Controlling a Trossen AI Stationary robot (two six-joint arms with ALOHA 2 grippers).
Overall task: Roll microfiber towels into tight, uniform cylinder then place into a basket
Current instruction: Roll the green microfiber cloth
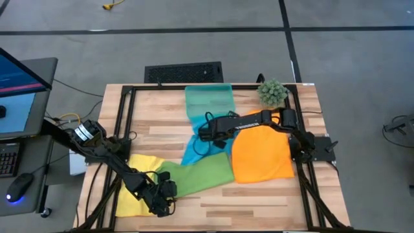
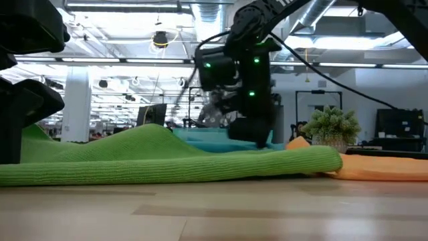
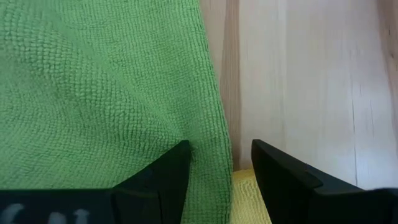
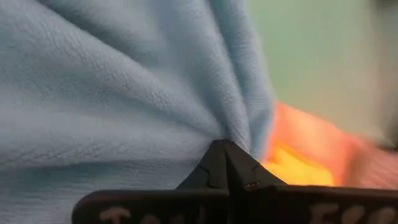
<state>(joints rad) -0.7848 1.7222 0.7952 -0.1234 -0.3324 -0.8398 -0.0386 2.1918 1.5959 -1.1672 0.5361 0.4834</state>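
Note:
The sky blue towel [image 1: 196,153] lies mid-table between the teal basket [image 1: 208,98] and the bright green towel [image 1: 194,176]. My right gripper [image 1: 204,133] reaches in from the right and is shut on the blue towel [image 4: 124,93]. The orange towel [image 1: 261,155] lies flat under that arm. The green towel's left end overlaps the yellow towel [image 1: 132,194]. My left gripper [image 3: 219,174] hangs over that overlap, open. Its fingers stand on either side of the green towel's edge [image 3: 217,137], with yellow cloth [image 3: 245,205] below. My right gripper pinches a gathered fold of the blue towel [image 4: 229,127] between its two shut fingertips. The cloth puckers in creases that run toward the tips. The fingers slant down from the table's right side. The rest of the towel lies on the table.
A spiky green plant ball [image 1: 272,92] stands at the far right corner, beside the right arm's elbow. A black frame [image 1: 127,116] runs round the wooden tabletop. Bare wood [image 1: 259,204] shows along the near edge, right of the green towel.

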